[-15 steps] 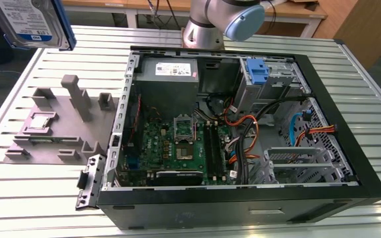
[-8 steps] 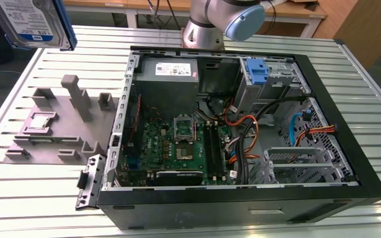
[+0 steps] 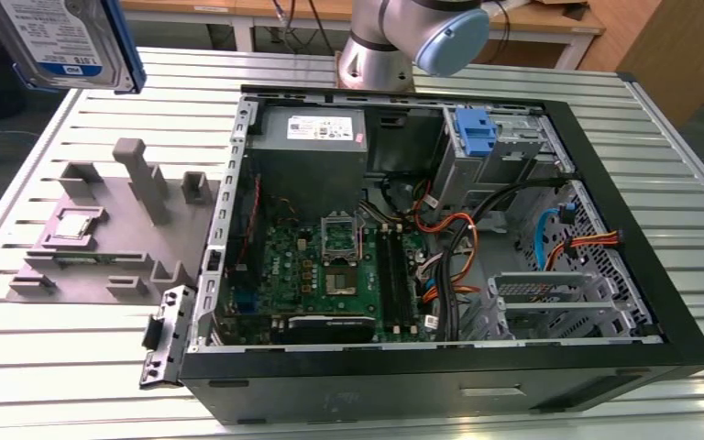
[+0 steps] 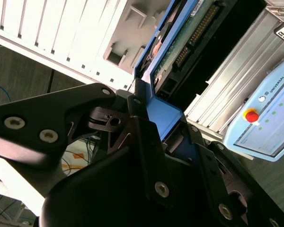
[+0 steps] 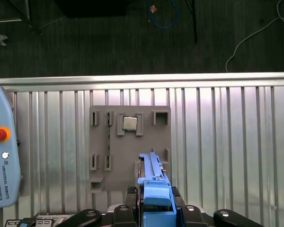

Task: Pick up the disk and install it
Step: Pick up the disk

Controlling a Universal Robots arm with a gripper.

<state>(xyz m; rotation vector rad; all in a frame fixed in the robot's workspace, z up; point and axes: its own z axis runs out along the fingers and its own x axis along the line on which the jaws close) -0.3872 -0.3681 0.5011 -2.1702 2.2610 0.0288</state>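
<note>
The disk (image 3: 65,41) hangs high above the slatted table at the exterior view's upper left, its white-and-blue label facing the camera and a blue rail along its edge. In the first wrist view the disk (image 5: 153,177) is edge-on, blue rail uppermost, over the grey holder block (image 5: 130,146). My gripper (image 5: 154,201) is shut on the disk, black fingers (image 5: 129,193) pressing from both sides. The second wrist view looks along the gripper (image 4: 149,106) to the disk's (image 4: 180,42) green circuit-board side.
An open computer case (image 3: 645,275) lies on the table at the exterior view's right, with a grey drive cage and blue latch (image 3: 480,137) at its far corner. The holder block (image 3: 107,229) carries a small processor chip (image 3: 73,225). A teach pendant (image 5: 2,156) rests nearby.
</note>
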